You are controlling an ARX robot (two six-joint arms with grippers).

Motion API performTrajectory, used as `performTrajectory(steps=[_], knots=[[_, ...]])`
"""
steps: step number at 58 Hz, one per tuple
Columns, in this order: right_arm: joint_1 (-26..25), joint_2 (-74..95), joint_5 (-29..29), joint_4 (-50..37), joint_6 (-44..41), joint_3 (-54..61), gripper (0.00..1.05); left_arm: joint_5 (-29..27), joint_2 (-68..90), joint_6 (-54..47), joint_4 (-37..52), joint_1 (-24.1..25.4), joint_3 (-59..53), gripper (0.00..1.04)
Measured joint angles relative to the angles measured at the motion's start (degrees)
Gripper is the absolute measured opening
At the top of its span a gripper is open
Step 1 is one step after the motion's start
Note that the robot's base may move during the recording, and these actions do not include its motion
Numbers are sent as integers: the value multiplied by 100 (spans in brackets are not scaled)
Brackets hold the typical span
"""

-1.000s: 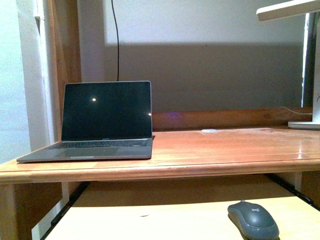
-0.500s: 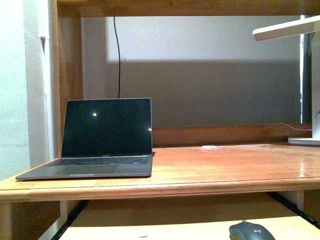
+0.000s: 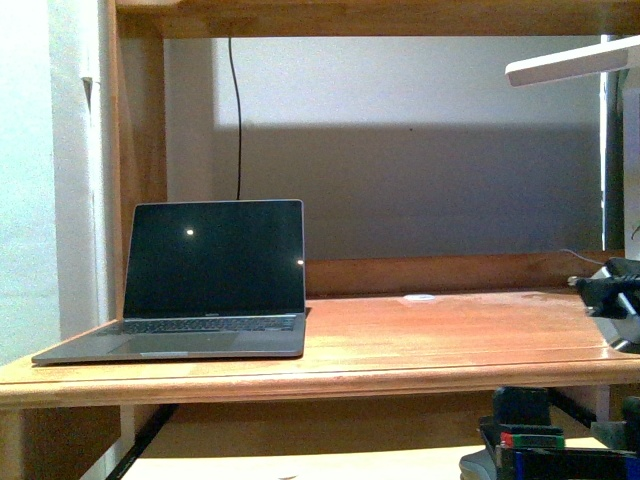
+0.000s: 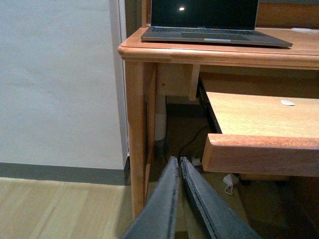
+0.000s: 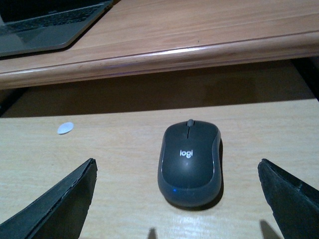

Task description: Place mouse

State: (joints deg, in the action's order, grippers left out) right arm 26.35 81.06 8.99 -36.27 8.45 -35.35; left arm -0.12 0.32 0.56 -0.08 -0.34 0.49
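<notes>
While the mouse (image 5: 190,162) lies ungrasped on the pull-out tray (image 5: 114,149) under the desk top (image 5: 199,30), grasping and placing remain: the right gripper (image 5: 175,164) gapes wide astride it, empty (left gripper (image 4: 178,162) closed, empty). The mouse's long axis runs near-far, wheel end pointing far

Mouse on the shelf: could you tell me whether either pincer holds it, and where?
Nothing is held: the right pincer stands open either side of the mouse, not touching it; the left pincer is shut, empty.

Open tray (image 5: 114,149) either side of mouse (image 5: 189,164), desk edge (image 5: 164,55) overhanging behind
</notes>
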Motion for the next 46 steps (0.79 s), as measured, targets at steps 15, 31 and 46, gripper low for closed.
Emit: performTrajectory(steps=[15, 31, 46], knots=[[566, 702, 562, -503, -1073, -203, 97, 0, 0, 0, 0, 0, 0, 64], [796, 1364, 1235, -330, -1690, -693, 97, 0, 0, -9, 0, 0, 0, 98], [726, 1598, 1519, 350, -1659, -1178, 97, 0, 0, -9, 0, 0, 0, 97]])
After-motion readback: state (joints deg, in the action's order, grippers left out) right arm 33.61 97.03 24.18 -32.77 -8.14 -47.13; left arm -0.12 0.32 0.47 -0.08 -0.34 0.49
